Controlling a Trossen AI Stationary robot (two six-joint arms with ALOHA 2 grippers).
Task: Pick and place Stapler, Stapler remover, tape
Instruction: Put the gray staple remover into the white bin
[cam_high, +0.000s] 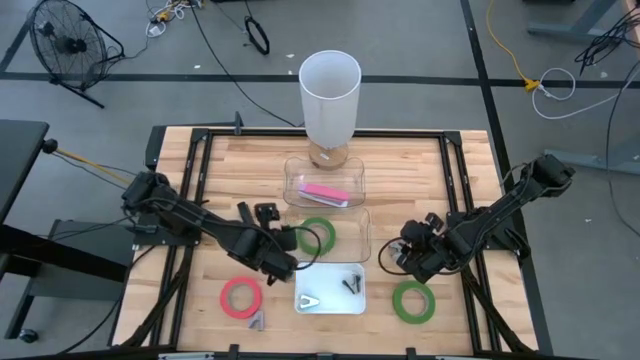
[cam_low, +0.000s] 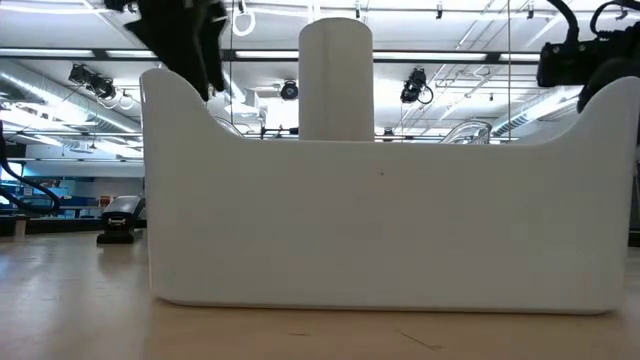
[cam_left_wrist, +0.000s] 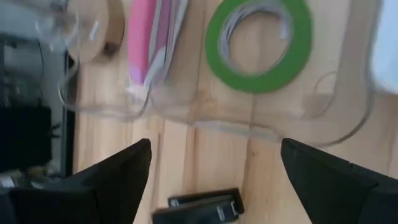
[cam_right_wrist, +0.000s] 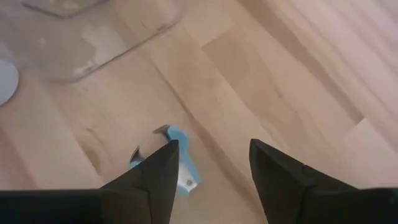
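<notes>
1. The sorting is looking partly done. The pink stapler (cam_high: 325, 193) is lying in the far clear tray (cam_high: 296, 172), and a green tape roll (cam_high: 316, 236) is lying in the clear tray (cam_high: 366, 226) next to it.

2. The left gripper (cam_high: 283, 254) is near the green roll's tray with its fingers spread wide and nothing between them. In its wrist view the slim pink stapler (cam_left_wrist: 144, 38) and the flat green ring (cam_left_wrist: 259, 45) are showing through the glossy, see-through plastic walls.

3. The right gripper (cam_high: 408, 256) is hanging low over bare table, to the right of the white tray (cam_high: 330, 305). Its fingers are standing partly apart and are not holding anything. A small blue thing with metal prongs (cam_right_wrist: 177, 163) is lying on the wood just ahead of its fingers; I judge it to be the staple remover.

4. Next move, as I judge it: the right arm is needing to drop and centre its fingers round that small blue piece before closing. It is small and lying flat, so it could slip out.

5. Left outside the trays are a pink tape roll (cam_high: 241, 297) and a second green roll (cam_high: 413, 301), both smooth thin rings, on the pale wooden table (cam_high: 420, 170).

6. A tall white cup (cam_high: 330, 98) is standing behind the trays.
</notes>
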